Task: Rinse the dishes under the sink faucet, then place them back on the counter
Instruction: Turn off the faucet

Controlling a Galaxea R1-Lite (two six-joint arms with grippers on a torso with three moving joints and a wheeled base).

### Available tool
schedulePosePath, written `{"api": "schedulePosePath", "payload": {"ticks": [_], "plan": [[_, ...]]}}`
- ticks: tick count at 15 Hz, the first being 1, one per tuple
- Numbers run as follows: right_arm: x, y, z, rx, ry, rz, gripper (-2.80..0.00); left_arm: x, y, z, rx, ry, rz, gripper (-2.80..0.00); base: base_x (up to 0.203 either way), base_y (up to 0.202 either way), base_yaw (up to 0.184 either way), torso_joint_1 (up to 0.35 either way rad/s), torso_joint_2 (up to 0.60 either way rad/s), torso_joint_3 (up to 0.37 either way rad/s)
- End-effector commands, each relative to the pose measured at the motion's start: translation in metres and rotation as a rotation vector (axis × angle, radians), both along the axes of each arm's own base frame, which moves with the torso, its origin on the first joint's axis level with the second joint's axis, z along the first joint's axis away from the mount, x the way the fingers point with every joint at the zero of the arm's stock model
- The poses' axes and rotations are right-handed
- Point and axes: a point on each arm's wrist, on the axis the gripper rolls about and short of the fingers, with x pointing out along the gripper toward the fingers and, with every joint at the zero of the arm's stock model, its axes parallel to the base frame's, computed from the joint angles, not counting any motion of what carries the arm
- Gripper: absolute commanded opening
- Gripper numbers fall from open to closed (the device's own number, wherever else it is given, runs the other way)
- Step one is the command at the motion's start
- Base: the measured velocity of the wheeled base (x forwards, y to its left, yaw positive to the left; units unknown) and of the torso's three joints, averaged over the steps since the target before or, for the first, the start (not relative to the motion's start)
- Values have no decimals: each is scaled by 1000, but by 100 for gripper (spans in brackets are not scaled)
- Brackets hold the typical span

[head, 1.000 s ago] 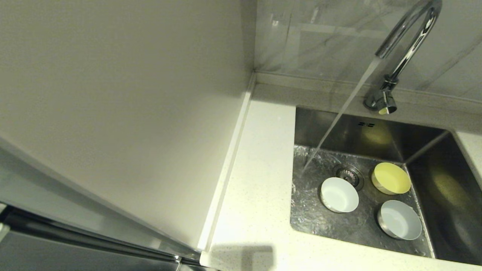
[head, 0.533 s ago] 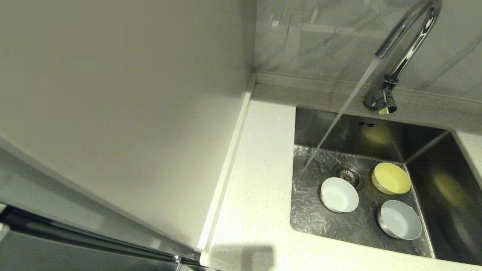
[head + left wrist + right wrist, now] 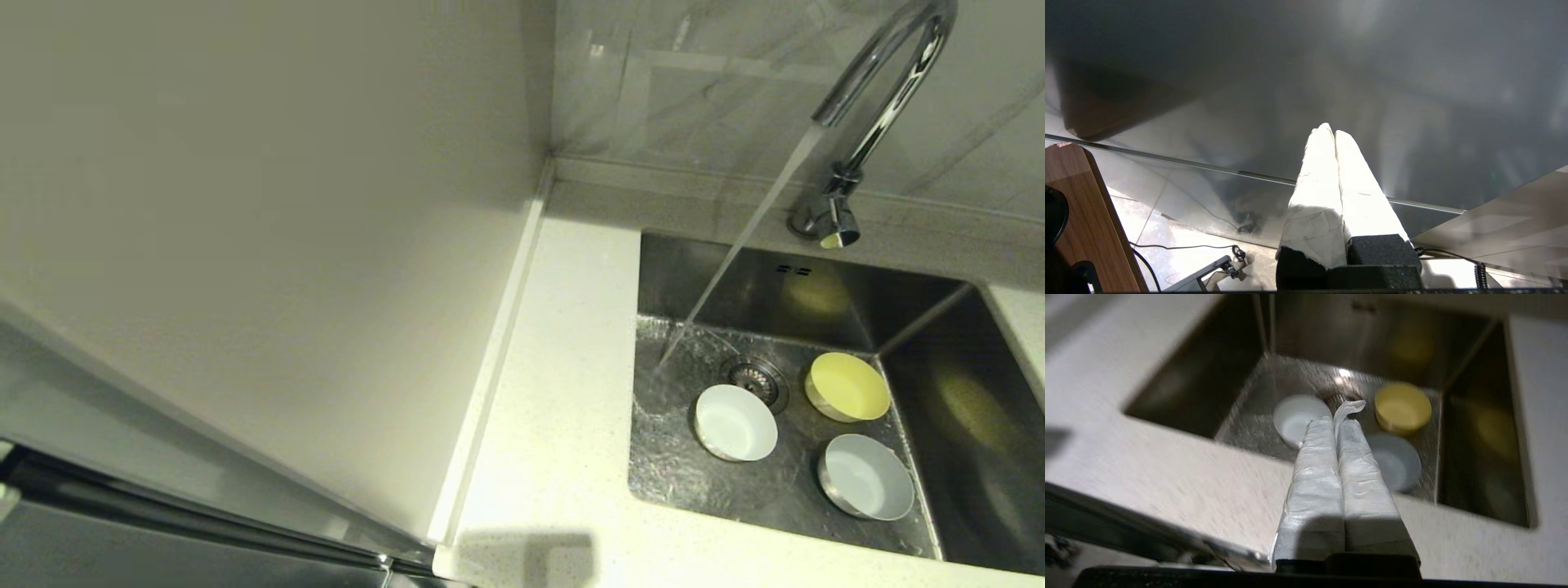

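Observation:
Three small bowls sit on the floor of the steel sink [image 3: 939, 392]: a white bowl [image 3: 735, 422] beside the drain strainer [image 3: 755, 378], a yellow bowl [image 3: 847, 386] behind it, and a pale grey bowl [image 3: 867, 477] nearest the front. The chrome faucet [image 3: 878, 106] runs a stream of water onto the sink floor left of the white bowl. No gripper shows in the head view. My right gripper [image 3: 1336, 416] is shut and empty, above the front counter [image 3: 1167, 465], pointing at the white bowl [image 3: 1296, 416] and yellow bowl [image 3: 1402, 407]. My left gripper [image 3: 1331, 132] is shut, parked below.
The speckled counter [image 3: 555, 408] runs along the sink's left and front sides. A plain off-white panel [image 3: 245, 245] rises on the left. In the left wrist view, a wooden panel [image 3: 1090, 212] and floor cables lie below.

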Motion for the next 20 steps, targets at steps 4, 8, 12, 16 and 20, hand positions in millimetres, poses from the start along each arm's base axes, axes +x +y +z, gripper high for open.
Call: {"api": "schedulePosePath", "payload": {"ticks": [4,8,12,16,20], "plan": [[47,3,122,268,118,152,-280,0,0,-1,-1,2,0,-280,0,0,0,0,0,0],[135,5,150,380,318,231,-280,0,0,-1,-1,2,0,-280,0,0,0,0,0,0],[214,-7,139,527,469,273,-280,0,0,0,-1,1,0,-280,0,0,0,0,0,0],[266,-76,116,711,538,376,-280,0,0,-1,-1,2,0,-280,0,0,0,0,0,0],[290,-136,128,865,532,570,-280,0,0,-1,-1,2,0,-280,0,0,0,0,0,0]]}}
